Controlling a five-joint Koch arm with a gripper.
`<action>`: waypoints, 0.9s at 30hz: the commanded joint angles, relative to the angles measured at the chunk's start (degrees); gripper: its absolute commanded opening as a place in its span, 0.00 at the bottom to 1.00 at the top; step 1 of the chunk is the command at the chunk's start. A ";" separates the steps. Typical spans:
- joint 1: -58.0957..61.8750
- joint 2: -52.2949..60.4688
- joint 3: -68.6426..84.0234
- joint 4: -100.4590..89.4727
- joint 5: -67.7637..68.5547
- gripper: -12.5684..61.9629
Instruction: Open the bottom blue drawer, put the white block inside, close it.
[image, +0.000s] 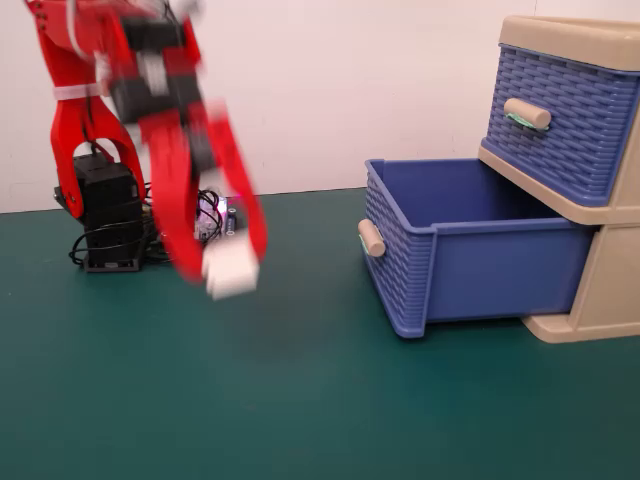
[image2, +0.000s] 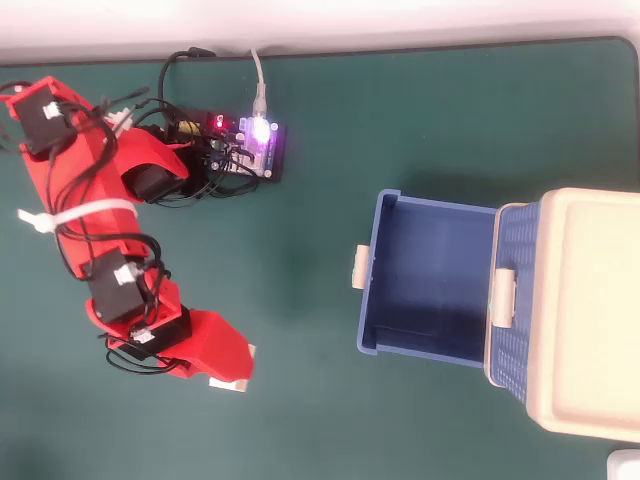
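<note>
The white block (image: 231, 272) hangs clear of the green mat, held between the red fingers of my gripper (image: 225, 268), which is blurred by motion. From above, the block (image2: 232, 383) peeks out at the tip of the gripper (image2: 236, 372), well left of the drawers. The bottom blue drawer (image: 470, 245) is pulled out of the beige frame, its inside bare (image2: 430, 280), its beige handle (image: 371, 238) facing the arm. The upper blue drawer (image: 560, 120) stays pushed in.
The arm's base and a lit circuit board (image2: 245, 148) with cables sit at the back left. The beige frame (image2: 590, 310) stands at the right edge. A white wall (image: 350, 90) backs the green mat (image: 320, 410).
</note>
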 joint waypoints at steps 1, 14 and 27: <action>-11.69 1.32 -9.05 3.43 18.54 0.06; -34.98 -21.36 -44.91 12.92 40.78 0.16; -36.39 -19.34 -45.44 19.34 40.08 0.60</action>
